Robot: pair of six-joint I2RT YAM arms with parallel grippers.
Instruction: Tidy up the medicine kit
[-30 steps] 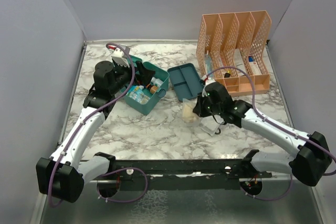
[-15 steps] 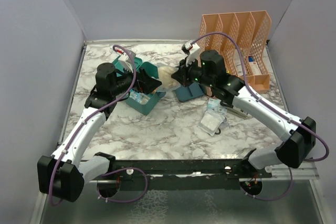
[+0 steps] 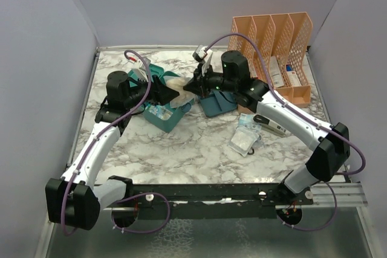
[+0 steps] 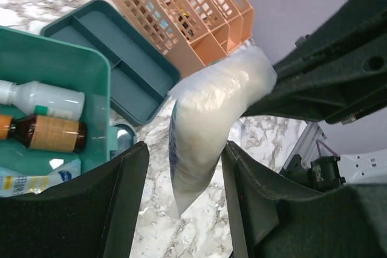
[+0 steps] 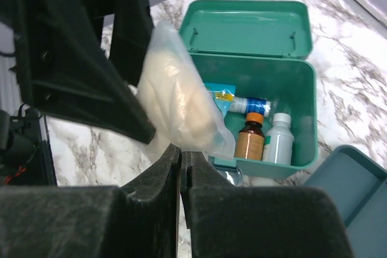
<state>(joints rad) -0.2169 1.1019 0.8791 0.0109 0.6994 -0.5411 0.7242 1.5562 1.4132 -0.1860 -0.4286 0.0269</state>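
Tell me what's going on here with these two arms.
The right tool holds a clear bag of white fluffy stuff up by the open green box, which has bottles inside. The left tool is open, with a finger on each side of the bag, maybe for a handover. The insert tray lies beside the box.

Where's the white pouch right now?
Top view, left of centre: the white pouch hangs pinched by the right gripper, in the air beside the open medicine kit, on its right, facing the open left gripper.
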